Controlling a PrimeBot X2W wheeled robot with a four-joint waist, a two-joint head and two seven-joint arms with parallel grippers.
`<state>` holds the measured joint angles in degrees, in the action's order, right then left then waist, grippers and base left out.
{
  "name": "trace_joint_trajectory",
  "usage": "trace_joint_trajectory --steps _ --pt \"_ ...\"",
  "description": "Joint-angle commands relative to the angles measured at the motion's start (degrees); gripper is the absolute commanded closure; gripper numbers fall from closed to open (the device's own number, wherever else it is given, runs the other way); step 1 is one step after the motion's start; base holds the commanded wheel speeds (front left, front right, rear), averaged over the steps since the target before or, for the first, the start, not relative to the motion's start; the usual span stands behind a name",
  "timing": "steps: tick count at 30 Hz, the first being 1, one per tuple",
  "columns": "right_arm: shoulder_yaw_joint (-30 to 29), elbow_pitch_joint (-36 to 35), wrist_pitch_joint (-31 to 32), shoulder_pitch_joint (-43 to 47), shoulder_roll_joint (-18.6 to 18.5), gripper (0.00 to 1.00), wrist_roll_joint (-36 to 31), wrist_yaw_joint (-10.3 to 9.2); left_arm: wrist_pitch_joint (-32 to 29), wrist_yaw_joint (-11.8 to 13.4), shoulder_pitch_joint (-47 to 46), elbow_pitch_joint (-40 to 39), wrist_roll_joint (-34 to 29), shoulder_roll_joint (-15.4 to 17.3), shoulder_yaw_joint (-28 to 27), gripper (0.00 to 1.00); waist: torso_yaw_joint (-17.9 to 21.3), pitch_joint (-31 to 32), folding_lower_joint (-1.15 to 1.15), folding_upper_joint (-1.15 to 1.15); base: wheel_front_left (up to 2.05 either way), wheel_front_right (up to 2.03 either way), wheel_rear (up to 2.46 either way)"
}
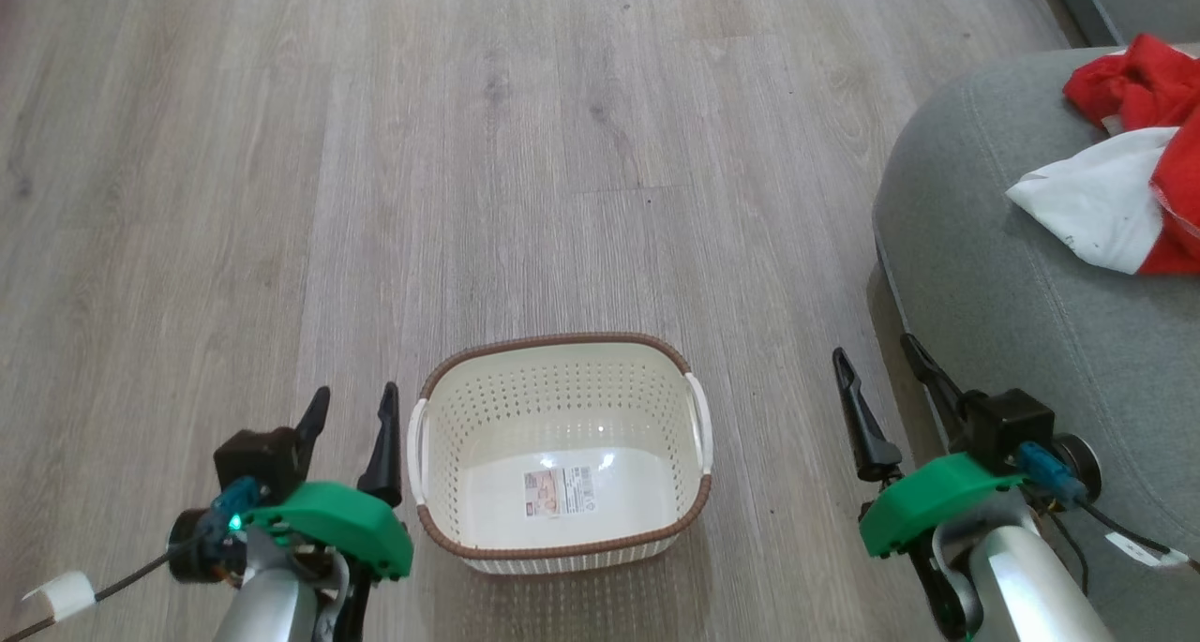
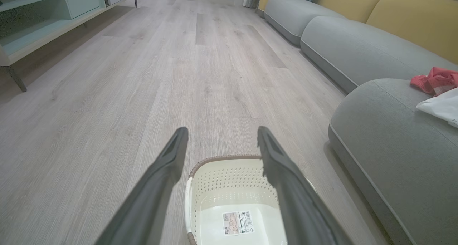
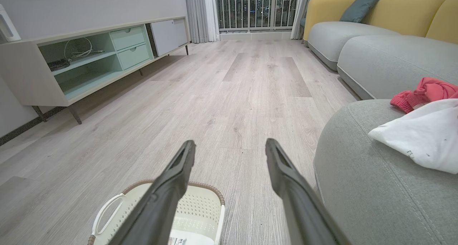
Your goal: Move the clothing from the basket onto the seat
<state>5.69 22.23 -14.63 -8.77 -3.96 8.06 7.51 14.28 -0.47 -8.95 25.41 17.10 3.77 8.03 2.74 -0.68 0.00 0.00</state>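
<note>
The left gripper (image 1: pixel 354 408) is held with fingers spread wide and nothing between them, just beside the cream basket (image 1: pixel 562 342), which stands on the wood floor (image 1: pixel 281 155) with a label sticker (image 1: pixel 560 490) on its bare bottom. The right gripper (image 1: pixel 877 361) is likewise parted and empty, between basket and grey-green seat (image 1: pixel 984 276). The red and white clothing (image 1: pixel 1125 192) is heaped on the seat, well apart from the basket; the task is therefore judged not yet done, and neither arm is taken to be parked at rest

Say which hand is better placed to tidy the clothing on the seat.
Right: the right hand, open, is beside the seat holding the clothing; the left hand, also open, is across the empty basket from it.
</note>
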Motion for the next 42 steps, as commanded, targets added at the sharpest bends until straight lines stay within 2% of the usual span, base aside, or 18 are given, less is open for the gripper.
trace_joint_trajectory --steps 1,6,7,11,42 --pt "1.1 -1.6 -0.4 -1.2 -0.1 0.0 -0.4 -0.02 0.7 -0.5 -0.8 -1.7 -0.7 0.2 -2.7 0.0 0.1 0.0 0.0 0.0 0.0 0.0 0.0" --pt "1.0 -1.7 -0.4 -1.3 -0.1 0.0 -0.3 -0.02 0.7 -1.3 -0.9 -2.1 -1.7 -0.2 -3.5 0.0 0.2 -0.2 0.0 0.0 0.0 0.0 0.0" --pt "0.0 0.2 0.0 0.0 0.0 1.0 0.0 0.0 0.0 -1.3 0.7 -0.2 -1.6 -0.4 -1.4 1.0 0.2 -0.2 0.0 0.0 0.0 0.0 0.0" --pt "0.1 3.5 0.1 1.6 0.0 1.0 0.3 0.0 -0.2 -1.3 2.5 2.8 -1.3 -0.5 -1.0 1.0 0.2 -0.2 0.01 0.0 0.0 0.0 0.0" --pt "-3.0 0.5 5.4 1.9 0.3 1.0 21.1 -0.01 -5.3 -2.7 2.6 -0.7 17.6 -0.6 -4.4 1.0 -0.5 0.0 0.01 0.0 0.0 0.0 0.0"
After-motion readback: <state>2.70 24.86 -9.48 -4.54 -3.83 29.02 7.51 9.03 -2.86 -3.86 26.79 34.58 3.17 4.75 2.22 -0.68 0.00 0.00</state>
